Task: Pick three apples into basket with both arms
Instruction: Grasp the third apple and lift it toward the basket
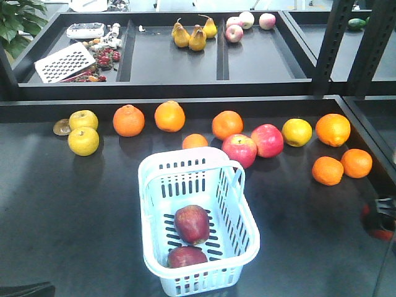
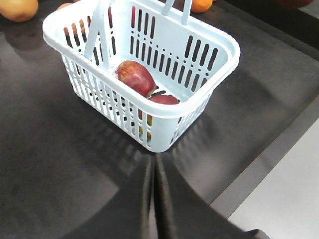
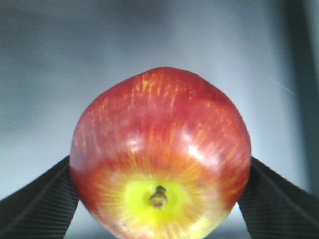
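Observation:
The pale blue-white basket (image 1: 151, 185) stands at the front middle of the dark table, with two dark red apples (image 1: 192, 224) (image 1: 187, 257) inside. It also shows in the left wrist view (image 2: 199, 107) with both apples (image 2: 135, 77) (image 2: 164, 99). My left gripper (image 2: 154, 162) is shut and empty, its tips well to the left of the basket. My right gripper (image 3: 159, 164) is shut on a third red apple (image 3: 159, 124) with yellow streaks, stem end toward the camera. In the front view this gripper (image 1: 380, 221) sits at the right edge, away from the basket.
Beyond the basket lie several oranges (image 1: 129, 120), two brighter pink-red apples (image 1: 267, 140) and yellow fruit (image 1: 83, 140). Black trays behind hold pears (image 1: 197, 37), small apples (image 1: 234, 32) and a grater (image 1: 65, 62). A black post (image 1: 328, 43) stands at the back right.

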{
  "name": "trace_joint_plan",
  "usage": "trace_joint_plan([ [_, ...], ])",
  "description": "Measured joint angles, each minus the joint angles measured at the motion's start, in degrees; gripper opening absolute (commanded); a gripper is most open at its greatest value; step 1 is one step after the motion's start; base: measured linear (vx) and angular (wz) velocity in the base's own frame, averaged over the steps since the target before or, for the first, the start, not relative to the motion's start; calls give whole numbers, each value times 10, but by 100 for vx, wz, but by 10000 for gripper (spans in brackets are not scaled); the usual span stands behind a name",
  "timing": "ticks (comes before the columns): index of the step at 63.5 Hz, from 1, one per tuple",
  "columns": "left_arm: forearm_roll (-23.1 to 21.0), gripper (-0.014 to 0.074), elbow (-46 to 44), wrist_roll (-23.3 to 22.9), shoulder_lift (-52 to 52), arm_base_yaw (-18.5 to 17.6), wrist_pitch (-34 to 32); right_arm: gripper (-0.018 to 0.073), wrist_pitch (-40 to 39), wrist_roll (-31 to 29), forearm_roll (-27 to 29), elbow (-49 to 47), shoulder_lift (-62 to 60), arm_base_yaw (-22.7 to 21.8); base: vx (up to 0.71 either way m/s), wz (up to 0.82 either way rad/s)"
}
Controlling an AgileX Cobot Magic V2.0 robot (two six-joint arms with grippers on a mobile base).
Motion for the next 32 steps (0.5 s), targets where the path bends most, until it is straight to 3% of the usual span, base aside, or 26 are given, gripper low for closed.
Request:
trace_joint_plan([
  [14, 0, -6, 0, 0, 0, 0, 0, -4, 52, -10, 59, 0, -86, 94, 0, 0],
  [32, 0, -6, 0, 0, 0, 0, 0, -4, 38, -14, 161, 4, -123, 283, 0, 0],
])
